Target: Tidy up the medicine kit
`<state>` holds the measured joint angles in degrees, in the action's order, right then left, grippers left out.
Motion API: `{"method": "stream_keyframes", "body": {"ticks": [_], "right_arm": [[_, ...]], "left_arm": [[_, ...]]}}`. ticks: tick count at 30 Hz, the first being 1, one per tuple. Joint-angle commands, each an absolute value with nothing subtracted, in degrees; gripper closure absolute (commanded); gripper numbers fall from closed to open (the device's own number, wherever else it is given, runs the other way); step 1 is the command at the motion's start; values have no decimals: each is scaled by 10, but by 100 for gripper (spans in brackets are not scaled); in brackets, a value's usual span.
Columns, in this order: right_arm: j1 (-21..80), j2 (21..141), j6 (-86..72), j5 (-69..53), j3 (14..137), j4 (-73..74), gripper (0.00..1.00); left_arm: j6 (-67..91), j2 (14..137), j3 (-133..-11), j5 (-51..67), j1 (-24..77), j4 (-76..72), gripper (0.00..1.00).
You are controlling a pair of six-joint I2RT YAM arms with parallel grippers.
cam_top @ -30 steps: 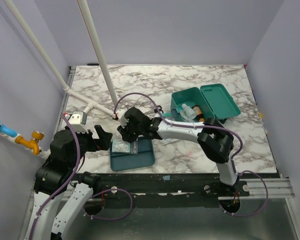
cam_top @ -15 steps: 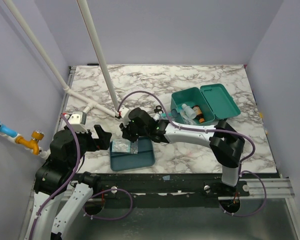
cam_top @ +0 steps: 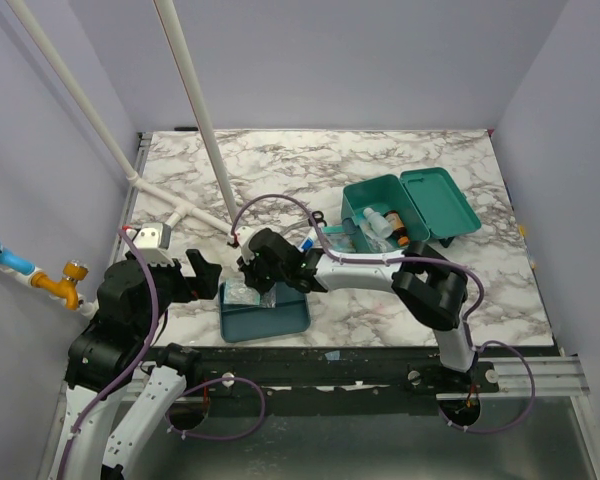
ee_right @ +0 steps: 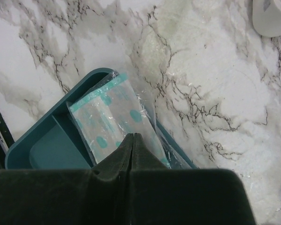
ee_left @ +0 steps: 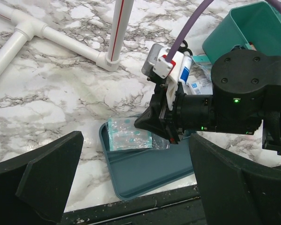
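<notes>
The medicine kit [cam_top: 388,193] is a deep teal box, open at the right of the table with its lid [cam_top: 442,201] laid back and small bottles [cam_top: 380,220] inside. It also shows in the left wrist view [ee_left: 253,33]. My right gripper [cam_top: 263,290] is shut, its tips [ee_right: 133,136] down on a clear packet with teal dots [ee_right: 105,119]. That packet lies in the far left corner of the flat teal tray [cam_top: 280,320]. I cannot tell whether the tips pinch the packet. My left gripper [cam_top: 206,276] is wide open and empty, left of the tray.
White PVC pipes [cam_top: 195,120] with a tee joint [cam_top: 180,215] stand at the left rear. A blue and white tube [cam_top: 308,240] lies between tray and kit. The tray [ee_left: 145,176] sits at the table's front edge.
My right gripper has shifted slightly left and down onto the packet in the tray, and its elbow has swung. The left arm has not moved.
</notes>
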<state>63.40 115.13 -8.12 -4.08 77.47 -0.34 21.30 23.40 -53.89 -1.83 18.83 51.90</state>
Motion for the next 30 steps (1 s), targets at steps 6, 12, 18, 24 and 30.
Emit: {"method": "stream_keyframes", "body": {"ticks": [6,12,18,24,30], "right_arm": [[648,1211,-87,-50,784,-16,99],[655,1221,-72,-58,778,-21,99],[656,1218,-70,-28,796,-2,99],[656,1159,-80,-2,793,-2,99],[656,1119,-96,29,796,49,99]], "left_arm": [[207,230,-550,-29,186,519,1],[205,231,-553,-31,186,521,2],[204,230,-553,-33,186,524,2],[203,224,-559,-37,186,528,1],[200,222,-561,-42,186,530,1]]}}
